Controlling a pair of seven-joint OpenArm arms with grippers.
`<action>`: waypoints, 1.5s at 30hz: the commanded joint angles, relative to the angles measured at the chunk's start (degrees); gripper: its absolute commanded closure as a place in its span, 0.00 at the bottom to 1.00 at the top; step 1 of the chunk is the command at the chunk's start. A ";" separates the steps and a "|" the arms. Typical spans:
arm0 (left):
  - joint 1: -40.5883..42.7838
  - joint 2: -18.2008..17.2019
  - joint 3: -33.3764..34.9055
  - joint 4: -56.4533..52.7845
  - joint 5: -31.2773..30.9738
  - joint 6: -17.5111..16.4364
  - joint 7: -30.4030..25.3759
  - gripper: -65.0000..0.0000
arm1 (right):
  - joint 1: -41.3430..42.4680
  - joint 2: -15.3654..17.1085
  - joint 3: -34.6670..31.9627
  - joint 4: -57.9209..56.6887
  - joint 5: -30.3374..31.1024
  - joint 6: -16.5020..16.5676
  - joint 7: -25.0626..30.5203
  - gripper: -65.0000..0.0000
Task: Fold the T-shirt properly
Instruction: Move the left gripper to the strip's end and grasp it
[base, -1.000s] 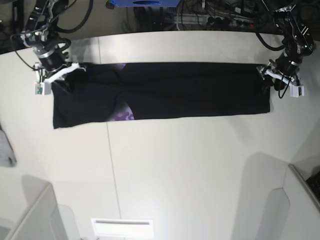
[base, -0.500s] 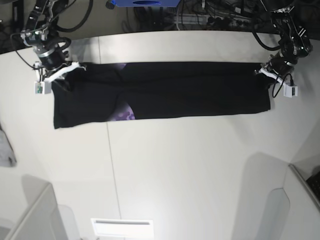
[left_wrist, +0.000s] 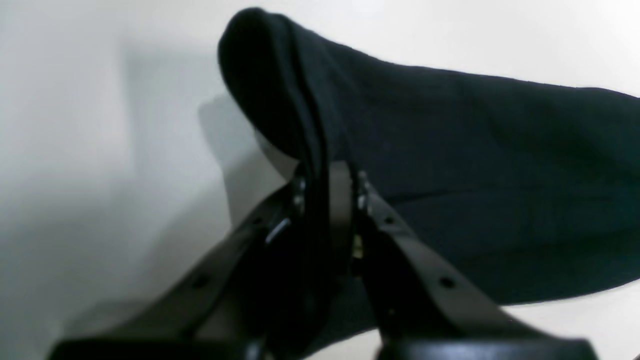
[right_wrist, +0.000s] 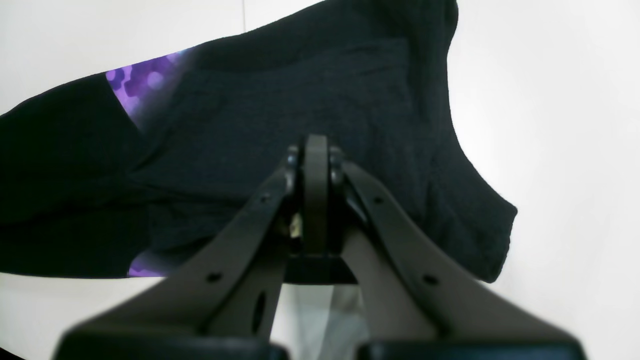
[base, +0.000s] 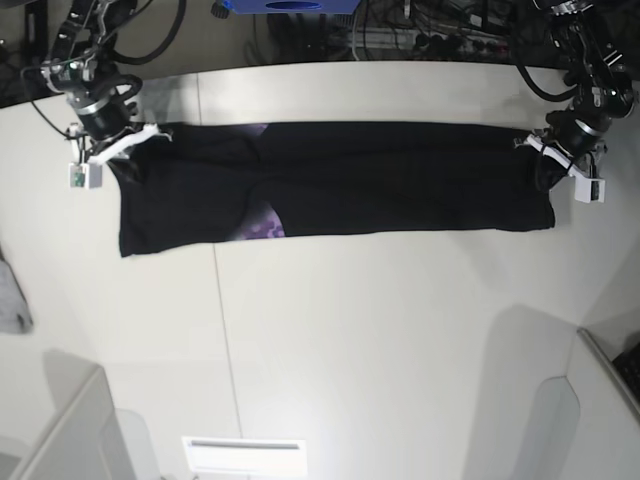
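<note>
The black cloth T-shirt (base: 335, 180) lies as one long, narrow folded band across the far part of the pale white table (base: 380, 340), stretched almost from one arm to the other. I judge it soft and light, with no stiffness at all: in the left wrist view the gripped end bunches into a rounded hump, and a free part will sag as soon as it is lifted. The cloth does not look slippery, but the layers can slide on each other, so I would take hold at the end corners, through all layers together, and keep the band under a gentle tension.

A small patch of purple print (base: 262, 227) shows at the near edge, and the right wrist view shows purple print near the folded edge too.

I count one T-shirt, two arms, two grippers. The left gripper (base: 560, 152) is clenched on the end of the band; in its wrist view the black cloth runs down between the closed jaws. The right gripper (base: 125, 145) sits at the opposite end with its jaws pressed together over the cloth, but I cannot tell from its wrist view if any fabric is really pinched between them.
</note>
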 joint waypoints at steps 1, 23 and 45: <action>0.47 -0.58 -0.28 2.72 0.18 -0.07 -1.09 1.00 | 0.07 0.48 0.34 1.25 0.69 0.40 1.38 1.00; 3.63 4.87 11.59 15.11 12.31 -0.07 -1.00 1.00 | 0.34 -1.02 0.43 1.25 0.69 0.40 1.47 1.00; 3.28 5.22 25.83 15.55 11.96 3.00 -1.00 1.00 | 0.34 -1.02 0.43 1.16 0.69 0.14 1.38 1.00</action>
